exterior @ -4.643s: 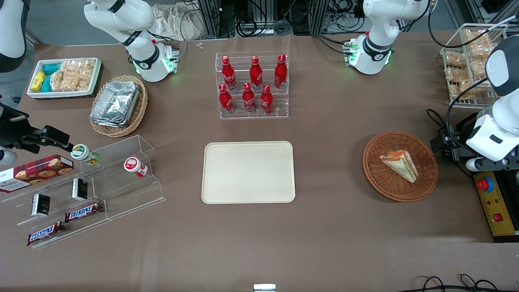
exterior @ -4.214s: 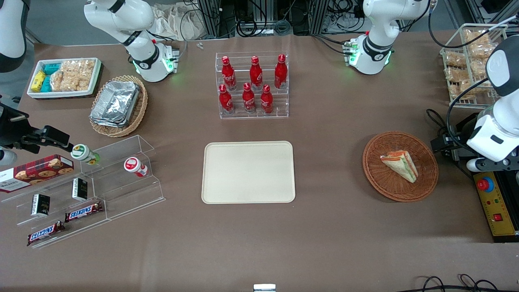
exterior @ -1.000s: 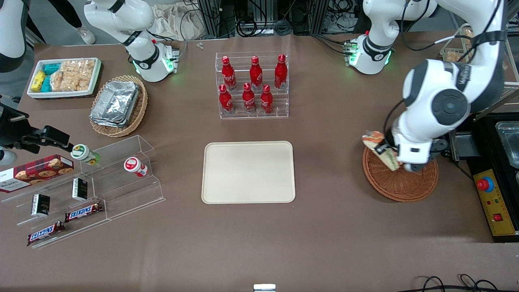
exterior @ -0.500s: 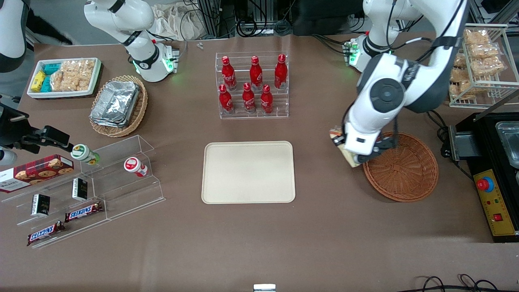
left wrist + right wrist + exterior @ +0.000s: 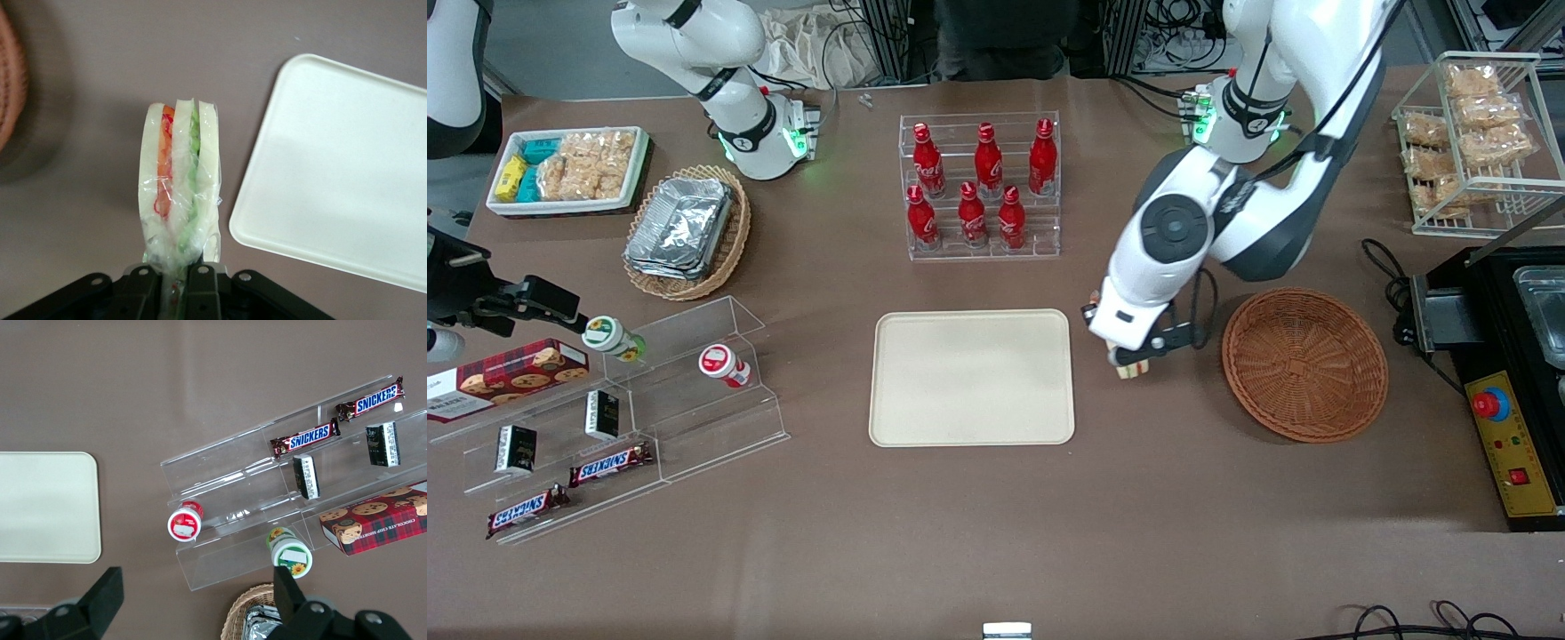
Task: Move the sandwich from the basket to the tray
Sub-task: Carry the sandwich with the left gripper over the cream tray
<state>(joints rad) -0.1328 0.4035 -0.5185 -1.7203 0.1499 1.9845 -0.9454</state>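
Left wrist view: gripper (image 5: 179,279) clamped on sandwich (image 5: 179,193), mid-transfer between basket (image 5: 1304,363) and tray (image 5: 340,173). Next: carry over tray, lower, release.

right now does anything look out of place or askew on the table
Nothing is spilled or damaged. The only thing off its spot is the sandwich, shut in the pincer above bare table between the basket and the tray. Two small jars stand upright on the clear shelf.

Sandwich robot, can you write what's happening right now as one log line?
end effector: shut on sandwich | position: above table, between basket and tray | tray: bare
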